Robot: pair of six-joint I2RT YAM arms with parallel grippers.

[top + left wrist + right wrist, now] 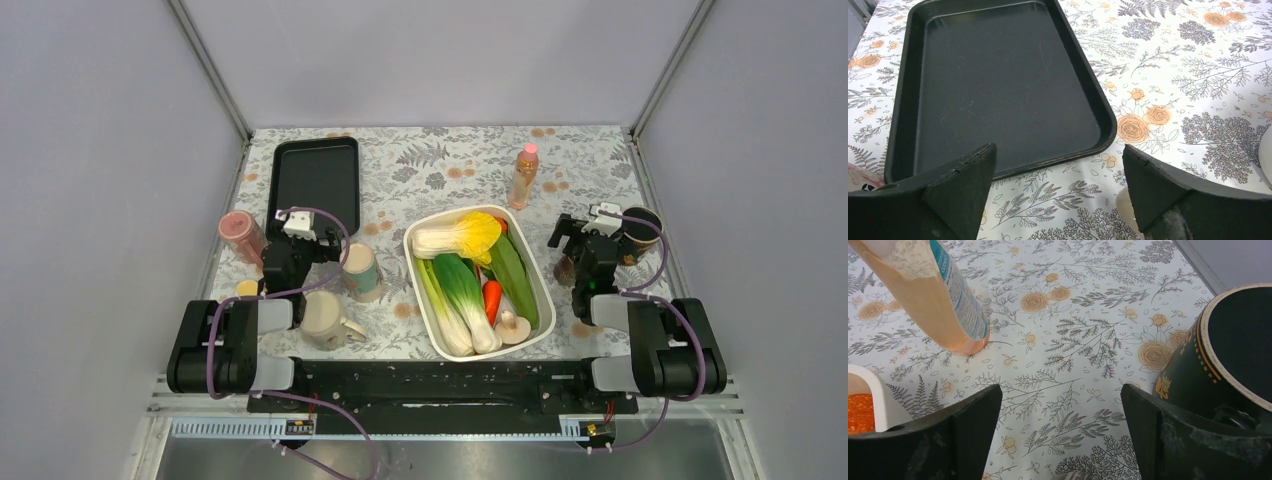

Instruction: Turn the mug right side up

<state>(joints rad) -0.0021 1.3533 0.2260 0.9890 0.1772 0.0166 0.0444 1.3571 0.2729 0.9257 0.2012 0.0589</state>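
You've done nothing on the table (pixel 440 160) yet, by my read. The tray (pixel 998 85) is empty. The beige mug (pixel 325 318) stands at the near left with its handle to the right and looks bottom-up, so you have the whole flip left. The dark mug (pixel 1228 355) far right shows an open mouth, so it's likely not your target. Your left fingers (pixel 968 175) are wide apart and empty, just short of the tray. Your right fingers (pixel 973 420) are wide and empty too, just beside the dark mug; contact unclear.

light: bright, even, diffuse | shadows: faint, soft | focus: sharp | glare: slight on tray (pixel 998 90)
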